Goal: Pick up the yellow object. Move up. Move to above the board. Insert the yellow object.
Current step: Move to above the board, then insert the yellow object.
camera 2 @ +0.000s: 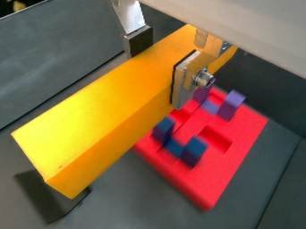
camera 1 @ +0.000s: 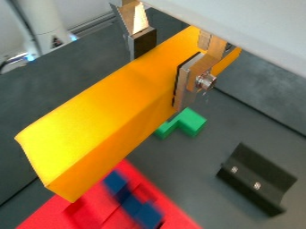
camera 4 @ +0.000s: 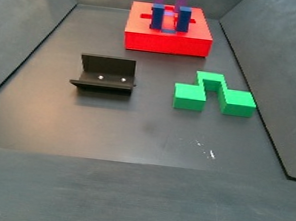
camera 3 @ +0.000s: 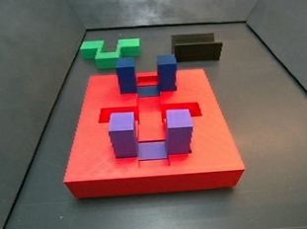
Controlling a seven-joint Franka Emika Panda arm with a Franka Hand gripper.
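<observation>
Dark grey floor [camera 4: 136, 121]; gripper [camera 2: 165, 55] jaws apparently clamp yellow object [camera 2: 114, 107] aloft.

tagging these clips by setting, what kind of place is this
Probably a simulated or lab robot test cell: a bare dark floor walled by grey panels, holding only blocky parts such as the red board and the green block. In a wrist view the pincer grips the yellow object high above them.

The gripper [camera 1: 164, 59] shows in both wrist views: flat silver plate fingers [camera 2: 188, 79], one carrying a dark pad [camera 1: 143, 38], a round silver screw, and above them what seems a pale housing.
</observation>
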